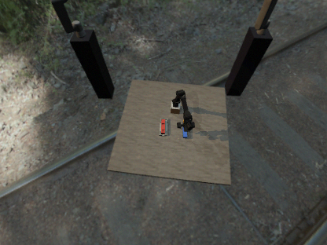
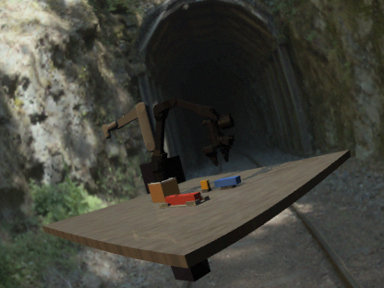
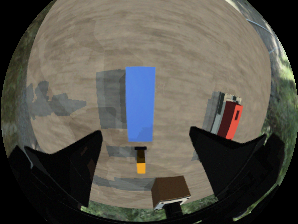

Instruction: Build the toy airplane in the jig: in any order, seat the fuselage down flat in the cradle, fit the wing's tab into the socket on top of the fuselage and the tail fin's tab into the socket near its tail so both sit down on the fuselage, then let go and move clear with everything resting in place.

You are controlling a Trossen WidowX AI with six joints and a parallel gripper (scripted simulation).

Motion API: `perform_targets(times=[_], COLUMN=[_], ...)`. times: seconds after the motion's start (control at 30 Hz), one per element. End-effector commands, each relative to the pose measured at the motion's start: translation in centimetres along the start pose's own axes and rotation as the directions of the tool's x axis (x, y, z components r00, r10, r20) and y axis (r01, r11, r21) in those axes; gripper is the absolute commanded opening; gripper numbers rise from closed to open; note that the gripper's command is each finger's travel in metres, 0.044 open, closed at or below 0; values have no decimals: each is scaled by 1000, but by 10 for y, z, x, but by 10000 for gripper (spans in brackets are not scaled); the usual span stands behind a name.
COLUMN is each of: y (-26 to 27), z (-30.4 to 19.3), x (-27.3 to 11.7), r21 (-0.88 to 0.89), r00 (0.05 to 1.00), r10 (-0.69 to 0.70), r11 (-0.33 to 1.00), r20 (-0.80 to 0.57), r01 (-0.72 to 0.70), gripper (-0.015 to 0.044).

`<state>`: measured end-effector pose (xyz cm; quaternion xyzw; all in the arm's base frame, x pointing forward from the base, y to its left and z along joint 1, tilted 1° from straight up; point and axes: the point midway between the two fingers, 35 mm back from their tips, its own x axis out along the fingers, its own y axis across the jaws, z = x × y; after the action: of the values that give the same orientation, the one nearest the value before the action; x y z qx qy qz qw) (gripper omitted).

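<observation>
while the open gripper [image 1: 185, 126] [image 2: 219, 162] [image 3: 147, 133] hovers, blue wing [image 1: 185, 133] [image 2: 228, 181] [image 3: 140, 104] below, red fuselage [image 1: 163, 126] [image 2: 183, 198] [image 3: 233, 121] in cradle [image 1: 160, 133] [image 2: 190, 204] [image 3: 218, 118]

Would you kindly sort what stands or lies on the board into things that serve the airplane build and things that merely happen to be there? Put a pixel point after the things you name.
Part of the job:
- red fuselage [image 1: 163, 126] [image 2: 184, 198] [image 3: 234, 121]
- grey jig [image 1: 160, 133] [image 3: 218, 120] under it
- blue wing [image 1: 185, 133] [image 2: 228, 181] [image 3: 140, 104]
- orange tail fin [image 2: 205, 185] [image 3: 141, 168]
- gripper [image 1: 185, 125] [image 2: 221, 162] [image 3: 147, 133], open

Apparently no part of it:
- brown block [image 1: 175, 111] [image 2: 158, 192] [image 3: 171, 188] by the arm's foot
</observation>
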<state>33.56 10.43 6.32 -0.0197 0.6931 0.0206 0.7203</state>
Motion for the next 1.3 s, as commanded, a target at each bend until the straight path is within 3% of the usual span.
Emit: perform_targets(times=[0.0, 0.23, 1.27], y=[7, 6, 6], z=[1, 1, 1], x=[0, 44, 87], r21=[30, 30, 30], r00=[1000, 1000, 1000], r10=[-9, -10, -10], r11=[1000, 1000, 1000], r20=[-1, -2, -2], r01=[10, 10, 10], gripper=[440, 440, 440])
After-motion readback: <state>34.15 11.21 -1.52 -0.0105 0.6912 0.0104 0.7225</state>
